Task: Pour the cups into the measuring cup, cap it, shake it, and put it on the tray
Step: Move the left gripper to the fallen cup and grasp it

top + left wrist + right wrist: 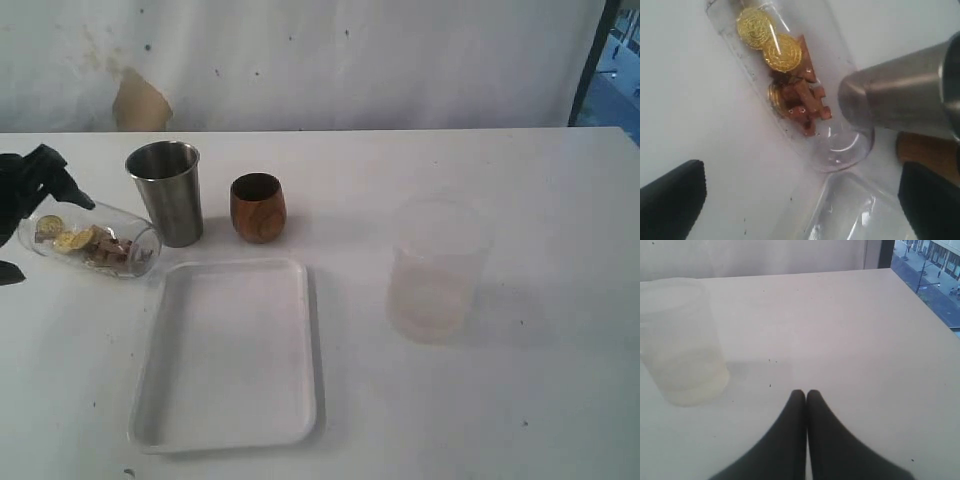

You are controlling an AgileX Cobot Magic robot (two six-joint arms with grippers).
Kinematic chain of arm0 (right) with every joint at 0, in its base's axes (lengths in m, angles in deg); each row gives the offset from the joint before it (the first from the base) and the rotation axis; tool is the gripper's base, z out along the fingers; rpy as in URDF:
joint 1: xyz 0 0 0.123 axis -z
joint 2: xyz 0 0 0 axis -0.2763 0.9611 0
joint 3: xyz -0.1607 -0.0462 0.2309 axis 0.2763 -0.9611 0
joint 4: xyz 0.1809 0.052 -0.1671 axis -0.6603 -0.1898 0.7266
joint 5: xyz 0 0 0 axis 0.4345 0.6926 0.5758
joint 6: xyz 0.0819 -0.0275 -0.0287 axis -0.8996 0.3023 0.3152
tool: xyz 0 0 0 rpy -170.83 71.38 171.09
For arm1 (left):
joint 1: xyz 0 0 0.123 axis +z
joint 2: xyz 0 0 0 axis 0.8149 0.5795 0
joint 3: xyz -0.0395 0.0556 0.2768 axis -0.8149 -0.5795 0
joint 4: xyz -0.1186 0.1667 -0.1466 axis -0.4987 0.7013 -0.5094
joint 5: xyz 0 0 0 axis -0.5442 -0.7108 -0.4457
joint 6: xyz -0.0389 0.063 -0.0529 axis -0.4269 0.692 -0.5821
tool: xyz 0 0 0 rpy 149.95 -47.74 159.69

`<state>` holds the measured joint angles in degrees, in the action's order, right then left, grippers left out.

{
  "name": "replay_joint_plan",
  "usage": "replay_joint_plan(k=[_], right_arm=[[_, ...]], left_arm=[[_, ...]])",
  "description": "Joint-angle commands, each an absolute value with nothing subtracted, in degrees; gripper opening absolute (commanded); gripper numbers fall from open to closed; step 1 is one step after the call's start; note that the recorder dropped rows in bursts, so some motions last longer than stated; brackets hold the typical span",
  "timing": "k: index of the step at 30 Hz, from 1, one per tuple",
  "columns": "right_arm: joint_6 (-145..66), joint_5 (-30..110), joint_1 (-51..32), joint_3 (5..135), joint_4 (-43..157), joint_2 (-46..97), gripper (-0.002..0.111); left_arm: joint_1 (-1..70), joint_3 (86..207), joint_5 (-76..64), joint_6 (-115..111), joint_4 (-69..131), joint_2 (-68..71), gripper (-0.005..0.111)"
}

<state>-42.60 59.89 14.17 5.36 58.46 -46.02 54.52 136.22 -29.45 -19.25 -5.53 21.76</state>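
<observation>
The clear measuring cup (90, 241) lies on its side on the table at the far left, with gold coins and brown pieces inside (790, 75). My left gripper (802, 210) is open and is still above it without touching; in the exterior view one black finger (62, 182) shows above it. The steel tumbler (170, 195) stands upright just right of the lying cup, and the brown wooden cup (258, 208) stands beside that. The white tray (230, 350) lies in front of them. My right gripper (806, 392) is shut on nothing, well above bare table.
A frosted milky container (437, 270) stands right of the tray, and the right wrist view shows it (680, 345) off to one side of my right gripper. The table's far edge meets a white wall. The tray's corner (855, 210) lies near the measuring cup's end.
</observation>
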Motion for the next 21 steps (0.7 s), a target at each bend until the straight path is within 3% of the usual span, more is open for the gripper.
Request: replay_joint_plan(k=[1,6,14,21], right_arm=[[-42.82,59.69,14.41,5.29,58.63,-46.31,0.000],[-42.82,59.69,14.41,5.29,58.63,-46.31,0.000],[-42.82,59.69,14.41,5.29,58.63,-46.31,0.000],[-42.82,59.69,14.41,5.29,58.63,-46.31,0.000]], left_arm=[[54.11,136.75,-23.37,-19.47,-9.81,25.54,0.105],[54.11,136.88,-17.86,-18.33,-20.01,26.99,0.105],[53.84,141.07,-20.25,-14.75,-20.57,33.83,0.105],[53.84,141.07,-14.09,-14.75,-21.18,35.19,0.105]])
